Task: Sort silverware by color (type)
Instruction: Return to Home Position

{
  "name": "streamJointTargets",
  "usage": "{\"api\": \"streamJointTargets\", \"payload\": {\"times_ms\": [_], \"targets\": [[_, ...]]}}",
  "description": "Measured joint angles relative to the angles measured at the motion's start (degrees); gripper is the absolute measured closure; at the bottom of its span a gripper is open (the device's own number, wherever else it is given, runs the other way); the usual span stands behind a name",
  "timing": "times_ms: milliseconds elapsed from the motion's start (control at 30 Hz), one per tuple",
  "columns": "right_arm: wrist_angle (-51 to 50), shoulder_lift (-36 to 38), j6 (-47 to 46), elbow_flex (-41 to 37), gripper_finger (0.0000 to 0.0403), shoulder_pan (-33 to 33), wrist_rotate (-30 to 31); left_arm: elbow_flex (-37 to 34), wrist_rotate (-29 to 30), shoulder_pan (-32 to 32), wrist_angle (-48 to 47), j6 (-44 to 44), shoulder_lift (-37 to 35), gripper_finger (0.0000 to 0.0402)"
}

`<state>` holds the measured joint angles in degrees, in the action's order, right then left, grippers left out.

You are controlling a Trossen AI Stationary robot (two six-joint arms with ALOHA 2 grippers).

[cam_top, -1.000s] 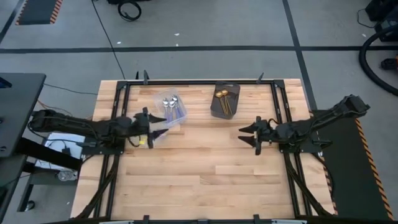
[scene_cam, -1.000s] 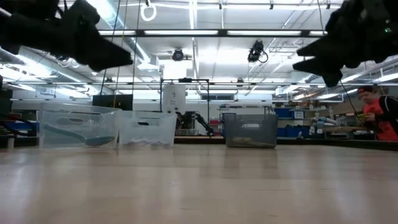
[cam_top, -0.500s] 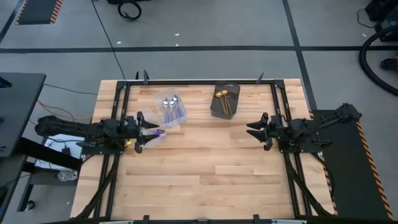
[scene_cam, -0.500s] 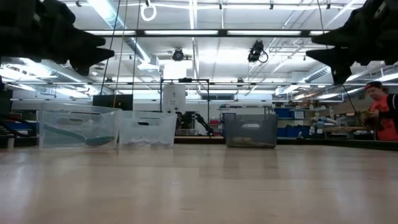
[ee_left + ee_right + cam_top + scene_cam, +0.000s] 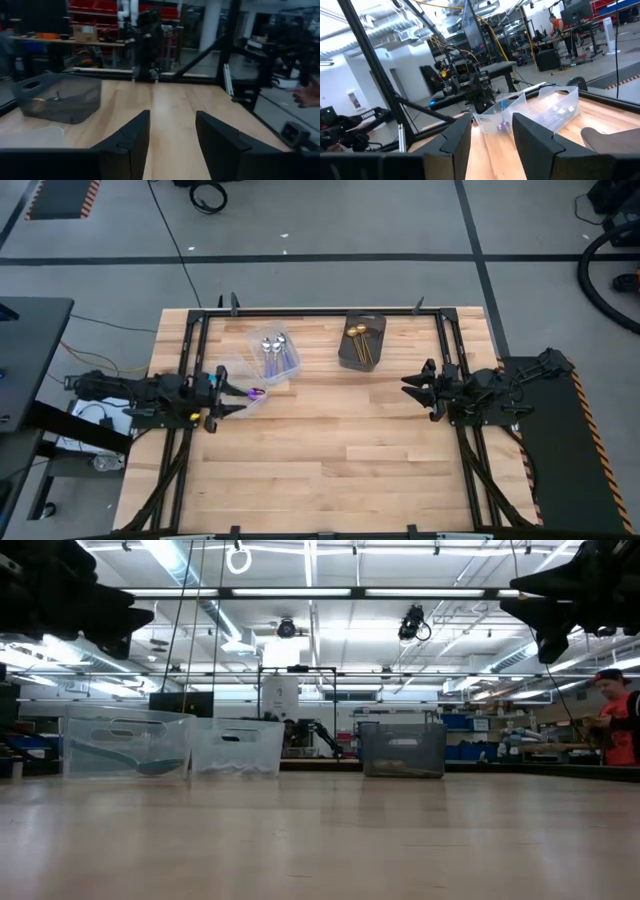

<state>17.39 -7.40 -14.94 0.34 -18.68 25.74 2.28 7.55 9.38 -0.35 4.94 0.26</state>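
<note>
Gold spoons [image 5: 361,342] lie in the dark grey box [image 5: 346,352] at the far middle of the surface [image 5: 330,460]. Silver spoons with lilac handles [image 5: 275,356] sit in a clear tub [image 5: 256,348] to the box's left. A second clear tub [image 5: 245,380] touches or nearly touches that one on its near-left side and holds a purple spoon [image 5: 256,392]; possibly more lie under it, too small to count.

Left end effector [image 5: 226,392] hangs just beside the second tub at the left rail, pointing toward the centre. Its wrist view shows the fingers part shut and empty [image 5: 172,116], with the grey box ahead.

Right end effector [image 5: 418,388] is by the right rail, well apart from all containers, also part shut with nothing held [image 5: 491,120]. It faces both tubs across the wood.

In the low view a person [image 5: 615,720] in an orange top stands in the room behind.
</note>
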Motion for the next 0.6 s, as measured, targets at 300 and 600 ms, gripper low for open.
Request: {"api": "streamJointTargets", "payload": {"times_ms": [300, 600], "targets": [[0.52, -0.09, -0.28, 0.00, 0.0249, 0.00, -0.04, -0.43, 0.17, 0.56, 0.21, -0.17, 0.85, 0.0237], [0.55, -0.09, -0.31, 0.00, 0.0249, 0.00, -0.07, -0.45, 0.26, 0.56, 0.23, -0.03, 0.86, 0.0237]]}}
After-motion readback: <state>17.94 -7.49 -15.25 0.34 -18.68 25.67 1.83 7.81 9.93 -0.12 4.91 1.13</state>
